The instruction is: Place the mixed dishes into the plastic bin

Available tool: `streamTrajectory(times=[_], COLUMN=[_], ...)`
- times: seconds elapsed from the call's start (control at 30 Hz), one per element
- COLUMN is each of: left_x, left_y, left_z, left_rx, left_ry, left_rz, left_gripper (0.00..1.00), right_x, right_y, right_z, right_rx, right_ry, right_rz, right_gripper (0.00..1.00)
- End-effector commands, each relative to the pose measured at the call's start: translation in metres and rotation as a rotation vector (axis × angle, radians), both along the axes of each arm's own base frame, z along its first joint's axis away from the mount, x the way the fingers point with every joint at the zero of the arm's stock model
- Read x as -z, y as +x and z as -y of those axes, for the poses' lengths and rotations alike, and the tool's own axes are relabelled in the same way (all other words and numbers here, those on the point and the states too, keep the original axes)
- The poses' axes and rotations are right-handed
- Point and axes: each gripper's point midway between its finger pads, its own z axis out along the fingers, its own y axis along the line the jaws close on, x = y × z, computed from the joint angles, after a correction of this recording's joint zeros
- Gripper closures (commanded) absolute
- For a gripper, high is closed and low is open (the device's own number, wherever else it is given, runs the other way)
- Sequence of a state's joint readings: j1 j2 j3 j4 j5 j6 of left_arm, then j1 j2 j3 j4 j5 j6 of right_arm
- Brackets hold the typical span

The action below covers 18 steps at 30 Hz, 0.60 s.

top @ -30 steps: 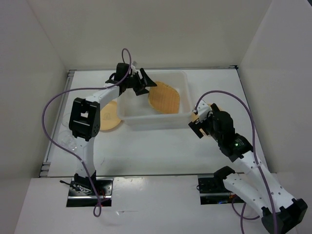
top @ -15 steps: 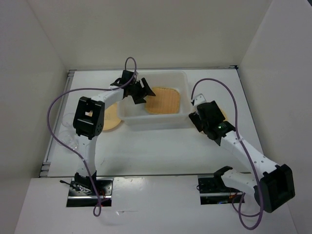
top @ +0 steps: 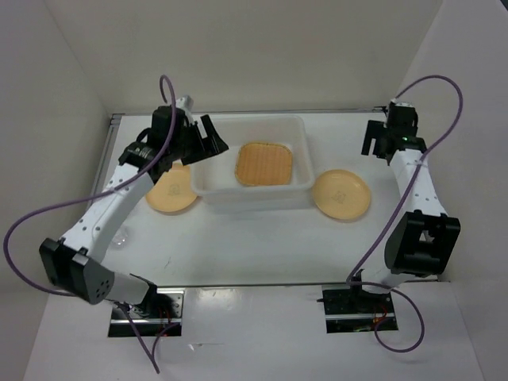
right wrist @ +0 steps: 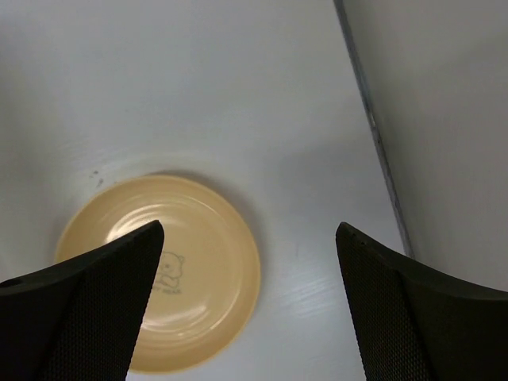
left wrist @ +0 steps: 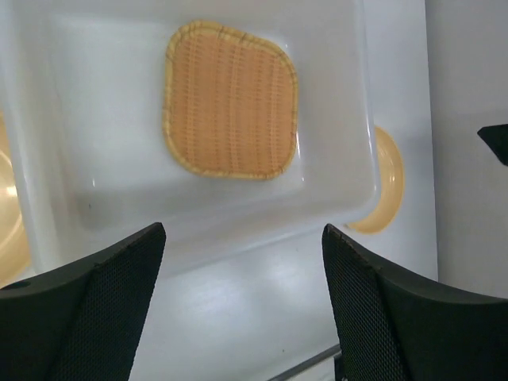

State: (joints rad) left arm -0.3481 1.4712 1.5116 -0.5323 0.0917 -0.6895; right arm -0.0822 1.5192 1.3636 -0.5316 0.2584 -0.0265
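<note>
Progress is partial: woven plate (top: 264, 163) lies in the plastic bin (top: 254, 198), left round plate (top: 171, 195) and right round plate (top: 341, 194) sit outside, left gripper (left wrist: 242, 230) and right gripper (right wrist: 248, 226) gape empty.

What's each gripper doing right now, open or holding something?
left gripper: open, empty, over the plastic bin.
right gripper: open, empty, above a round plate.

Glossy translucent plastic bin (left wrist: 103, 175), rough woven-textured orange plate (left wrist: 230, 99), smooth glossy tan plate (right wrist: 198, 278), smooth white table (right wrist: 198, 79)
</note>
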Motion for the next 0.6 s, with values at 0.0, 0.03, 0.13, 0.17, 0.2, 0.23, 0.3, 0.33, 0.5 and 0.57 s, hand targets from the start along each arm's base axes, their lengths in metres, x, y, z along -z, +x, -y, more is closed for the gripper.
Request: streamTrajectory(times=[0.0,0.03,0.13,0.17,0.2,0.23,0.3,0.33,0.5,0.57], left_x=[0.007,-0.003,-0.011,-0.010,-0.016,-0.006,-0.007,-0.003,0.012,0.017], left_y=[-0.046,-0.056,-0.077,-0.076,-0.074,-0.074,-0.076,-0.079,-0.070,-0.070], left_z=[-0.006,-0.007,-0.025,-0.027,-0.025,-0.018,-0.015,-0.013,-0.029,-0.023], left_rx=[-0.051,-0.061,-0.090,-0.094,-0.065,-0.033,-0.034,-0.030,-0.089,-0.064], left_ry=[0.010,-0.021,-0.006,0.000,0.019,0.015,-0.005,-0.014,0.009,0.000], left_rz=[-0.030,0.001,-0.008,-0.031,-0.022,-0.064,-0.074,-0.071,-0.099,-0.122], left_gripper=[0.13,0.10,0.05,0.05,0.06,0.09,0.17,0.18,0.18,0.20], right_x=[0.027,0.027,0.051,0.059,0.068,0.073,0.097,0.114,0.177,0.179], right_y=[-0.024,-0.025,-0.035,-0.038,-0.038,-0.038,-0.043,-0.051,-0.054,-0.050], right_z=[-0.010,-0.009,-0.019,-0.018,-0.013,-0.008,-0.001,-0.002,-0.010,-0.008], right_rx=[-0.065,-0.095,-0.187,-0.199,-0.182,-0.183,-0.174,-0.185,-0.307,-0.317], right_ry=[0.251,0.245,0.339,0.355,0.365,0.369,0.432,0.466,0.615,0.606], right_rz=[-0.086,-0.082,-0.132,-0.149,-0.170,-0.182,-0.222,-0.261,-0.415,-0.411], right_gripper=[0.07,0.06,0.05,0.05,0.05,0.05,0.04,0.04,0.09,0.09])
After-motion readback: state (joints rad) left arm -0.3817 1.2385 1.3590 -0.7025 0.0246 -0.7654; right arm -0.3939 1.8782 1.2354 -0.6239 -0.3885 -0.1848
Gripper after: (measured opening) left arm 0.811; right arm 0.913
